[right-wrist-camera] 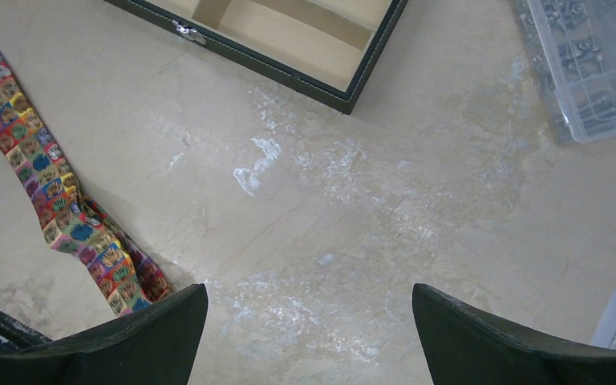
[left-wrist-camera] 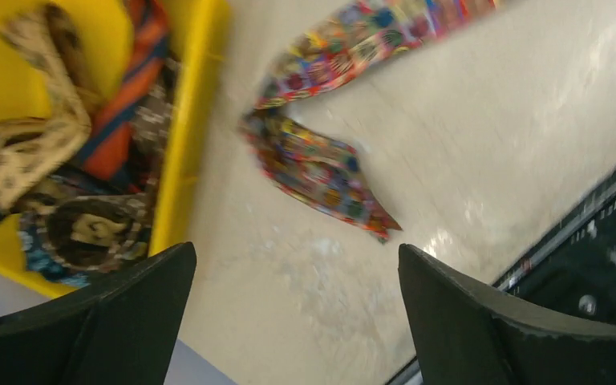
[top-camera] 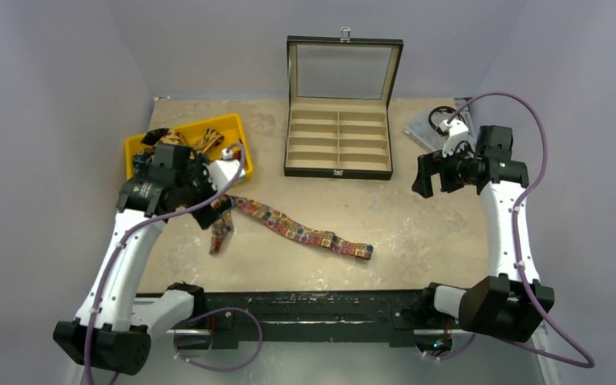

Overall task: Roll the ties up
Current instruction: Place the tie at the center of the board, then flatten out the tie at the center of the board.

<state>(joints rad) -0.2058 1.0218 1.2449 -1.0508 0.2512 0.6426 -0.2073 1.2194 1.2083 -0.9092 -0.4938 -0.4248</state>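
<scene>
Top view, floral tie [top-camera: 305,230]: lies flat and unrolled on the tabletop [top-camera: 433,233], slanting from beside the yellow bin [top-camera: 237,132] toward the near middle, with the bin-side end doubled back in a V.
Top view, spare ties [top-camera: 183,141]: sit heaped in the bin, unrolled.
Top view, compartment case [top-camera: 338,172]: stands open behind the floral tie, well apart from it.
Left wrist view, left gripper [left-wrist-camera: 295,255]: spread wide, pinching nothing; hovers over bare tabletop just short of the tie's pointed, folded end.
Left wrist view, grasp risk: could close on air from this spot, or catch only one layer of the fold and drag the cloth instead of rolling it. Looks blurred, so probably moving, which makes aim harder.
Left wrist view, bin risk: sits close on the left; could knock the yellow rim or snag the orange striped tie [left-wrist-camera: 120,104] if swung that way.
Right wrist view, right gripper [right-wrist-camera: 309,290]: spread, empty, above bare tabletop, with the tie's other end just beside its left finger and untouched.
Right wrist view, roll risk: with that end unpinned, may skew or telescope. Thin, slick-looking fabric, likely to slide whole or spring loose once released.
Right wrist view, clear parts box [right-wrist-camera: 593,72]: lies near on the right; could get bumped by a wide sweep.
</scene>
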